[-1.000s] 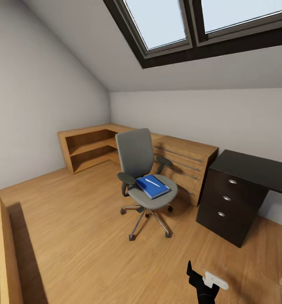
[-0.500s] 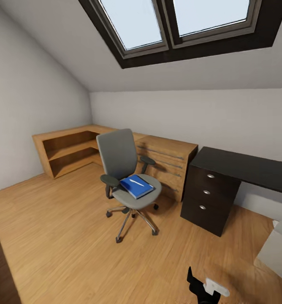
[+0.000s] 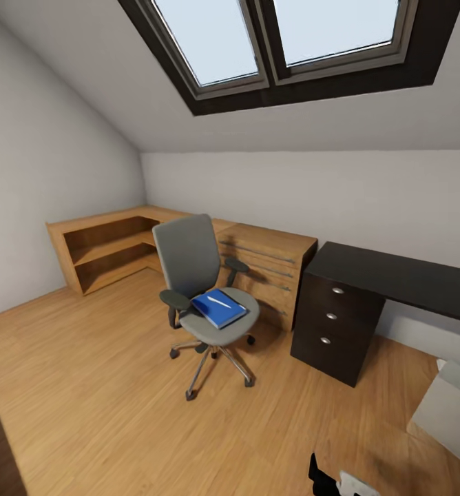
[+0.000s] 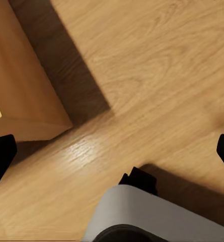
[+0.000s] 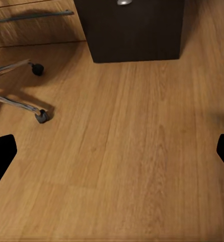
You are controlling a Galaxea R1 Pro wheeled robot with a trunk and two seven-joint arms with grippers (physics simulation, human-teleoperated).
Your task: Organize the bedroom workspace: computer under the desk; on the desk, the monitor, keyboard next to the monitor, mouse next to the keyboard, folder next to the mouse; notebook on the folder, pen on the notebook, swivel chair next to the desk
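Note:
The grey swivel chair (image 3: 192,275) stands on the floor left of the black desk (image 3: 395,275), a gap between them. On its seat lies the blue notebook (image 3: 220,310) with the white pen (image 3: 220,302) on top. The folder is hidden. A light grey computer (image 3: 450,413) sits on the floor at the lower right, in front of the desk. Monitor, keyboard and mouse are out of view. My left gripper (image 4: 112,154) is open above bare floor. My right gripper (image 5: 112,154) is open over the floor near a chair castor (image 5: 41,117) and the desk's drawer unit (image 5: 132,27).
A light wooden dresser (image 3: 271,265) and corner shelf (image 3: 99,251) run along the back wall behind the chair. A wooden furniture corner (image 4: 21,80) stands near my left arm, beside my grey base (image 4: 157,217). Open wooden floor (image 3: 106,386) lies between me and the chair.
The camera has turned right, so the whole room has shifted left. The computer has entered at the lower right. The chair and its load have not moved.

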